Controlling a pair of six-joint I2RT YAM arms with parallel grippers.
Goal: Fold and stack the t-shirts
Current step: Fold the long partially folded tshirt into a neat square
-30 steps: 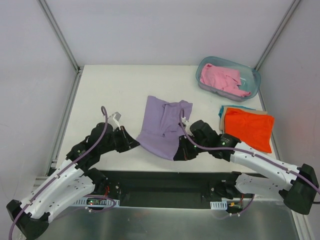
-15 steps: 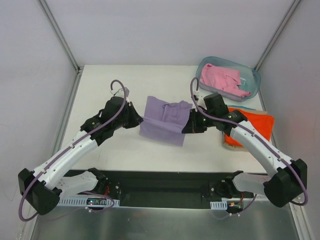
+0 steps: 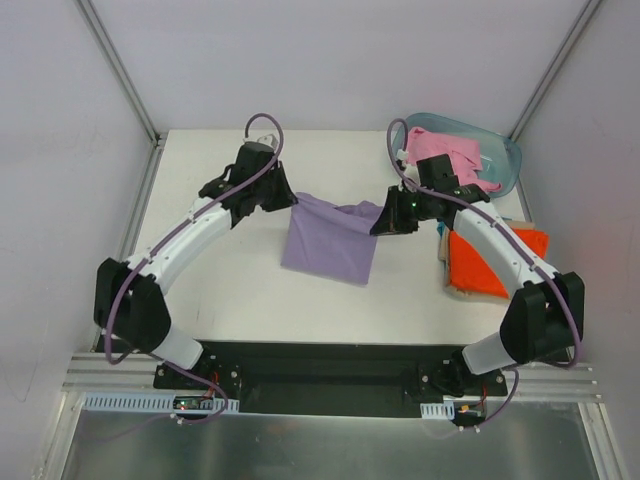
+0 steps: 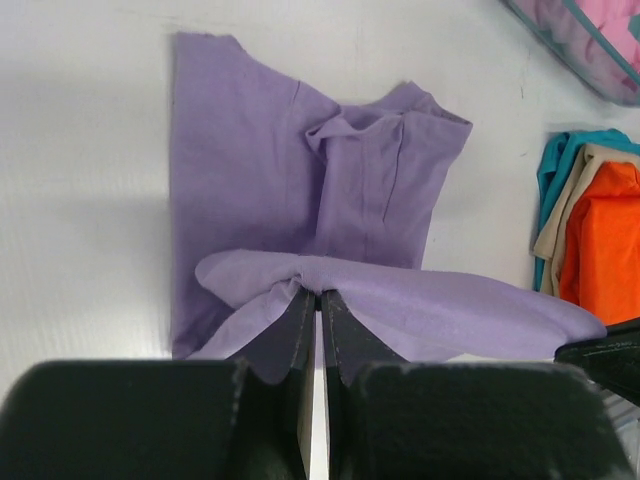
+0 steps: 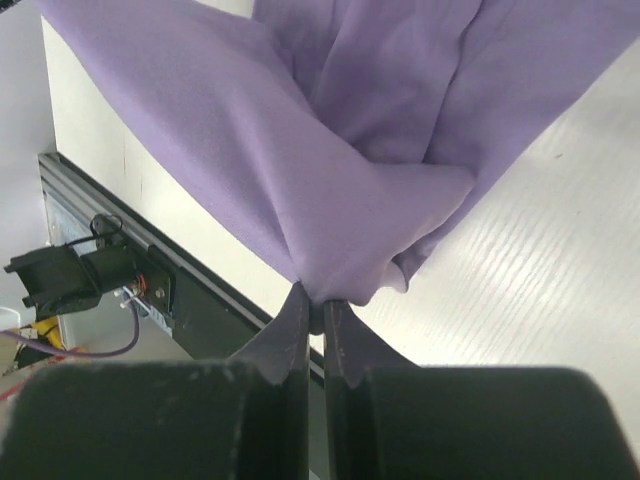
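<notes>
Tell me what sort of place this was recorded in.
Likely a lab robot workcell, not a home: a white table walled by plain panels on aluminium posts, two arms bolted to a rail at its near edge, and a lavender t-shirt pinched by the left gripper and the right gripper.

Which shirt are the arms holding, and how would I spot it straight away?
Look at the middle of the white table, between the two arms. There lies the lavender t-shirt, one edge raised and pinched by the left claw and the right claw. It is the only purple one: the orange t-shirt tops a pile at the right edge and the pink t-shirt sits in the tub.
</notes>
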